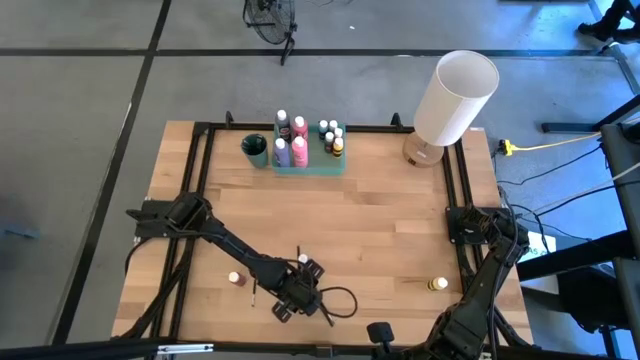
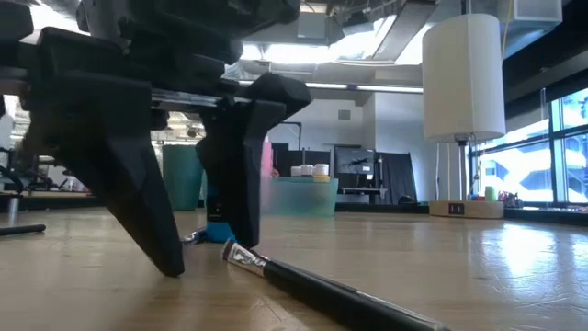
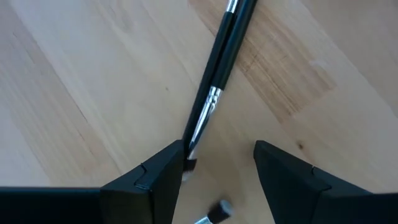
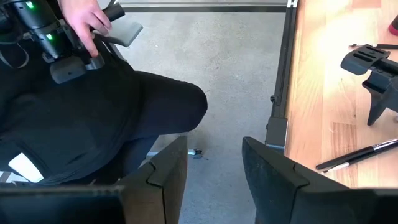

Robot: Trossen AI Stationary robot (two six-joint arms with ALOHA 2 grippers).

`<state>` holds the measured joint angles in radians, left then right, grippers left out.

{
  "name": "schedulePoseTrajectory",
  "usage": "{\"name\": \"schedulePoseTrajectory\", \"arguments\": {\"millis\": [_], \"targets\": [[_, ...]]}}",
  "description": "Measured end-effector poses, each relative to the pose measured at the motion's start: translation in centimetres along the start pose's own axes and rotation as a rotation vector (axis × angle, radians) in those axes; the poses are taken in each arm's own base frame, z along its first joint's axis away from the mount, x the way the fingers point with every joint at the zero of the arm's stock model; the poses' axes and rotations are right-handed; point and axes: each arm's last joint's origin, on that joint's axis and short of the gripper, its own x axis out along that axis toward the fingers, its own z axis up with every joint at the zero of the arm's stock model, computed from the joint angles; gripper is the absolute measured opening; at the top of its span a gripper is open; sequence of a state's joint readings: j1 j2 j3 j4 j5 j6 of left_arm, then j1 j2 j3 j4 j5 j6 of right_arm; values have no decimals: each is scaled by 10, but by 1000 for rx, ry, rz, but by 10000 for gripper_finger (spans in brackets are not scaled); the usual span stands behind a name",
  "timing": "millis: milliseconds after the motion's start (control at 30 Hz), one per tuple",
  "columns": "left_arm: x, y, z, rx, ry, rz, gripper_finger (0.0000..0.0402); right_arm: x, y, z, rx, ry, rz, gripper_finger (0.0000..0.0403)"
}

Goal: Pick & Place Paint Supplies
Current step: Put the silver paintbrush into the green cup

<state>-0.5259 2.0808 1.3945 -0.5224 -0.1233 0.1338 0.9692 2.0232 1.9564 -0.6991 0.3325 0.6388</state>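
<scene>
The left gripper point(image 1: 297, 292) stands open, low at the table's 6 o'clock edge, fingers straddling a thin dark paintbrush point(image 3: 219, 68) lying flat. The brush looks light, stiff and slippery — best pinched mid-handle. The right gripper point(image 4: 214, 165) waits open, off the table's 5 o'clock corner.

**Workshop Floor and Windows Around a Wooden Table**

The table point(image 1: 380, 225) is pale butcher-block wood, edged by a black metal frame point(image 1: 455, 170). It stands on a grey concrete floor point(image 1: 80, 110) crossed by dark seams. A yellow cable point(image 1: 545, 146) trails across the floor beside the table. Seen level across the tabletop, the room has an open ceiling with bright light panels point(image 2: 303, 53), a pale back wall point(image 2: 344, 115), and tall windows point(image 2: 533, 156) letting in daylight at one side. A person in dark clothing point(image 4: 81, 118) sits beyond the table's edge.
</scene>
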Motion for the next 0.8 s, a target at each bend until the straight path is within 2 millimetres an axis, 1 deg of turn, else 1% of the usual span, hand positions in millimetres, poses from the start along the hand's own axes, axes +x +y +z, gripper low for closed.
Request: {"name": "schedulePoseTrajectory", "arguments": {"millis": [567,800], "targets": [[0,-3,-2,-67,20,-58,196,0,0,0,0,0,1,157],[0,-4,-1,-4,11,-45,196,0,0,0,0,0,0,157]]}}
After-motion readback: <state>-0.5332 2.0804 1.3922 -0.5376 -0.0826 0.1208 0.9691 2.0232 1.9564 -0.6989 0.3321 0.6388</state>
